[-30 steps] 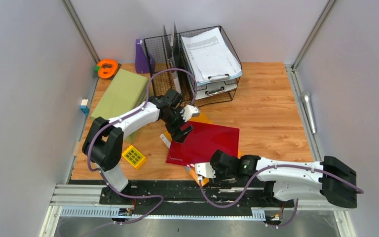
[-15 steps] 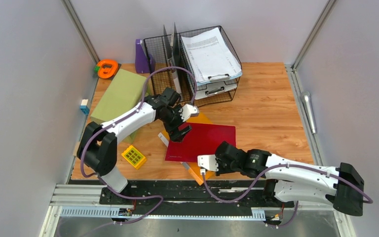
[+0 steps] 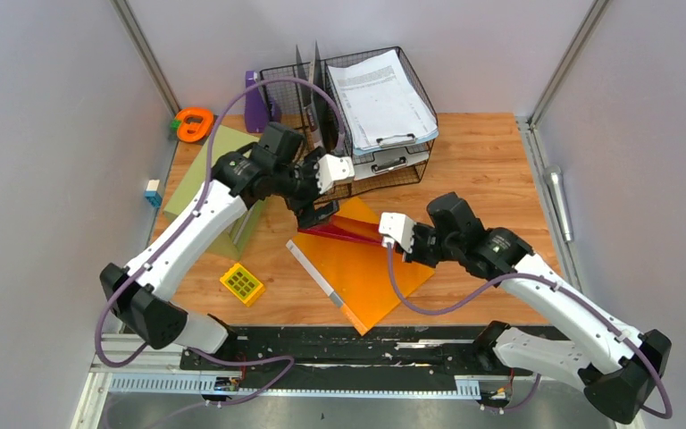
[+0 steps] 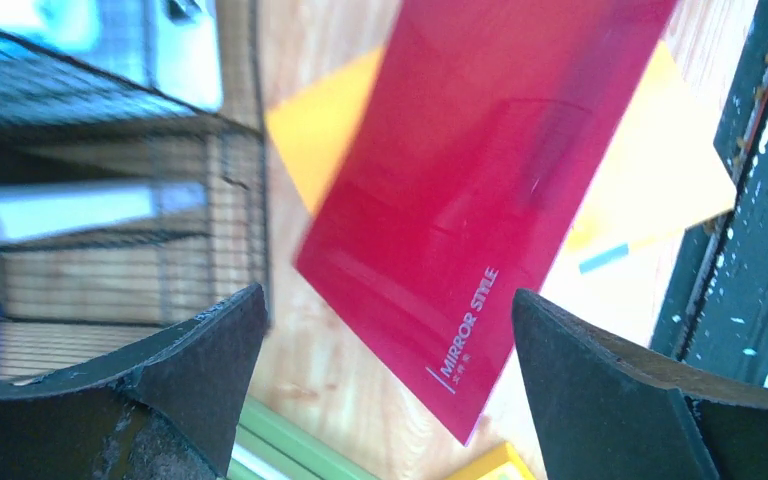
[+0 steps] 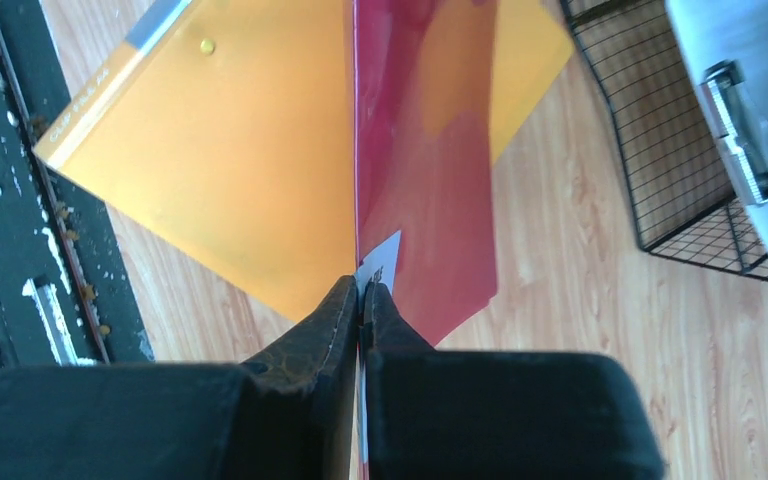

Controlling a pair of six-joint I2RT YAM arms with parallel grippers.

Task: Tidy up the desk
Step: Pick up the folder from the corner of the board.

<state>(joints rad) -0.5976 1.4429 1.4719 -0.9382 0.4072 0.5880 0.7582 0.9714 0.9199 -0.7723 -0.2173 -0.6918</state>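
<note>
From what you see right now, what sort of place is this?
Probably a robot test cell staged as an office: a wood-grain desk boxed in by grey walls, two robot arms bolted at its near edge, and a wire tray of papers at the back.

left arm (image 3: 196, 223) and right arm (image 3: 558, 299): white shells, black joints, purple cable (image 3: 277, 80) looped along each. fingers (image 4: 140, 390) black, scuffed, maybe rubber-faced.

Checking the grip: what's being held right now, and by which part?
The right gripper pinches the red folder by one edge; the open left gripper holds nothing.
</note>
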